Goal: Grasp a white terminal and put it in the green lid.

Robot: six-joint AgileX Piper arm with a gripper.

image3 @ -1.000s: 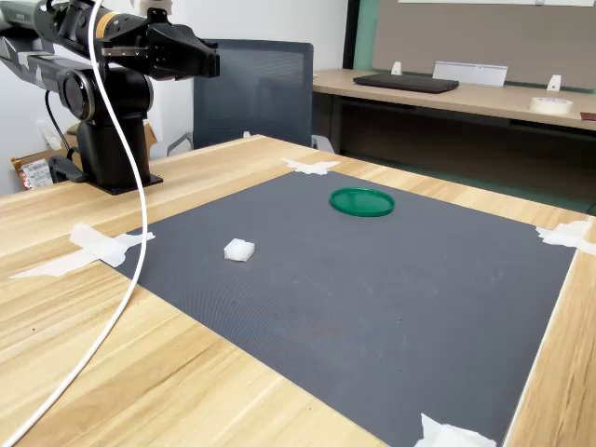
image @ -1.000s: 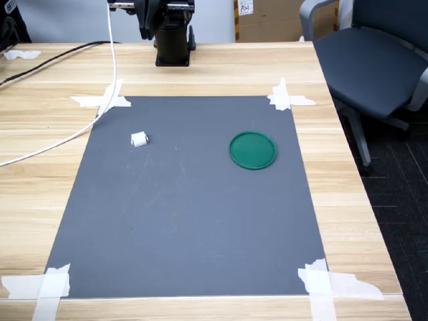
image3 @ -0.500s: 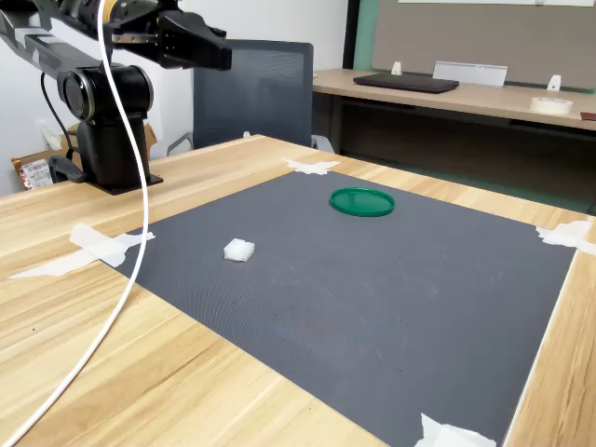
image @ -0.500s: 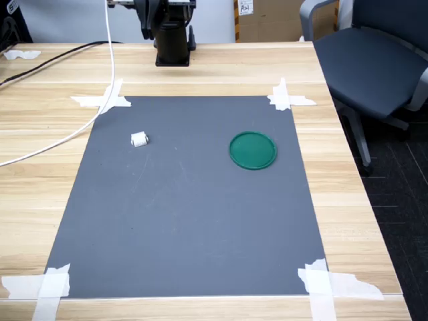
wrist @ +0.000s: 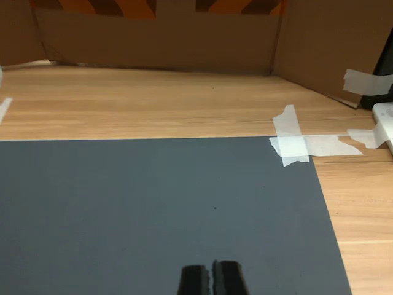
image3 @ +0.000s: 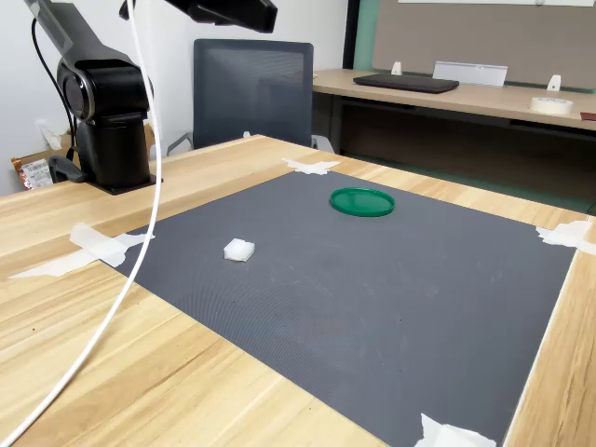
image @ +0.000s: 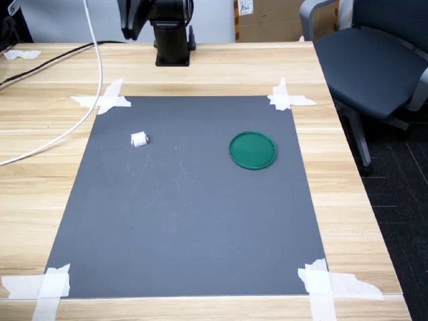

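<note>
The white terminal lies on the grey mat, near the first exterior view's left edge of the mat. The green lid lies flat and empty on the mat toward the first exterior view's right. My gripper hangs high above the mat's back edge, far from both. Its two black fingers are pressed together with nothing between them. The wrist view shows neither the terminal nor the lid.
White tape holds the mat's corners to the wooden table. A white cable trails from the arm across the table. The arm's base stands at the back, an office chair beside the table.
The arm has lifted and shifted a little, so the gripper now sits higher. The white cable swung with it. Terminal and lid have not moved.
</note>
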